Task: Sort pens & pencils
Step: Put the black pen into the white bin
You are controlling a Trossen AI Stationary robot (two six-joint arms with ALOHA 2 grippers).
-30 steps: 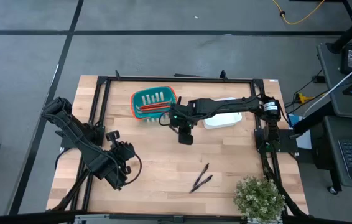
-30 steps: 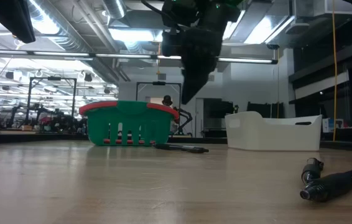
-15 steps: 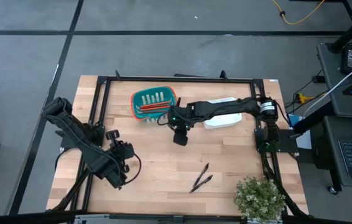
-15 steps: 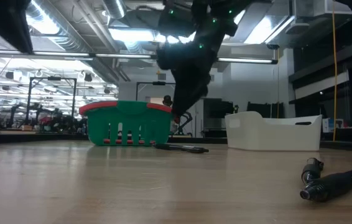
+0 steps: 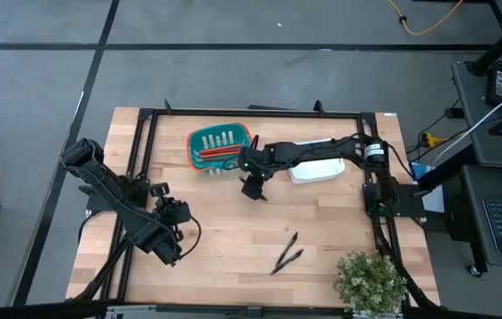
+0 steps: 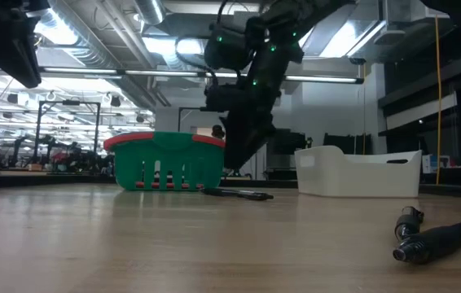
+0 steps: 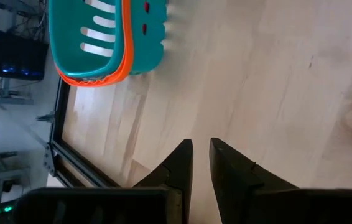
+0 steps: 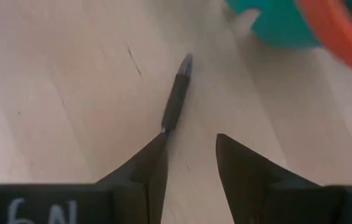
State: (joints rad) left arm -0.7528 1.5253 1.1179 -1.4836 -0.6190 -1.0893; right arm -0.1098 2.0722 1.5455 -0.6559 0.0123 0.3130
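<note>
Pencils [image 5: 217,152] lie red-orange inside the teal basket [image 5: 194,142] at the back of the wooden table [image 5: 233,239], while the left gripper [image 5: 168,232] waits over the front left, its fingers a narrow gap apart and empty. Just right of the basket, the right gripper [image 5: 249,190] hangs with fingers spread and empty over one black pen [image 8: 176,102] lying beside the basket. Two more pens [image 5: 287,254] lie crossed front right, well apart from the white bin [image 5: 317,172].

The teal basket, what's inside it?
From above, the teal basket holds thin red-orange pencils lying across it, with its pale slotted floor showing beside them. How many pencils there are is too small to count, and the basket wall hides most of them from table height.
</note>
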